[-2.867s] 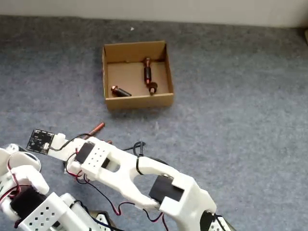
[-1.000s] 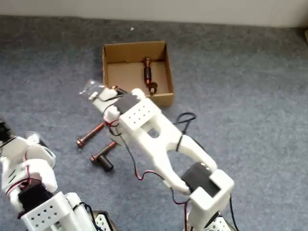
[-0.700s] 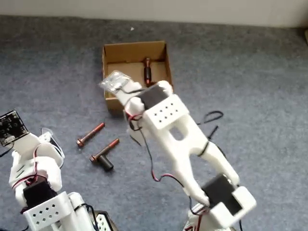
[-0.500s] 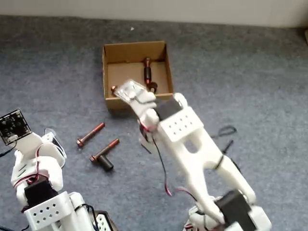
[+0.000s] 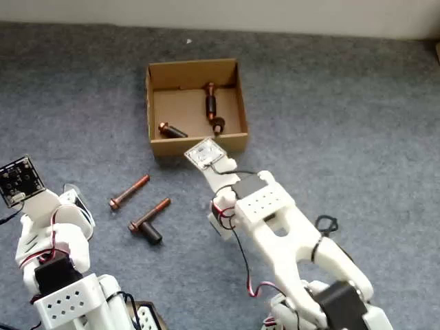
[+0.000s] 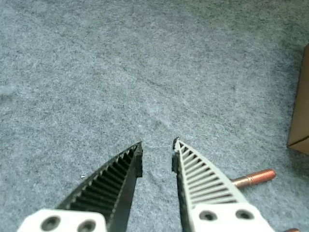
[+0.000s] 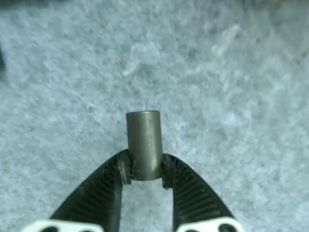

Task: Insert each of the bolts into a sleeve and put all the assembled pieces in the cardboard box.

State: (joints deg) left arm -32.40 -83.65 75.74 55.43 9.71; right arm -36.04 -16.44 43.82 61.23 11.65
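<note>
Fingers of the right gripper pinch a dark sleeve by one end, holding it over the grey carpet. On the left gripper the fingers are spread apart with nothing between them, low over the carpet toward its near left corner.

The cardboard box sits near the far edge of the carpet. Three finished pieces lie inside it, so I think about half the job is done. Between the box and the near left corner lie a loose sleeve and two bare bolts, one of which likely waits for the held sleeve. That sleeve is a short, smooth, dull grey tube.
</note>
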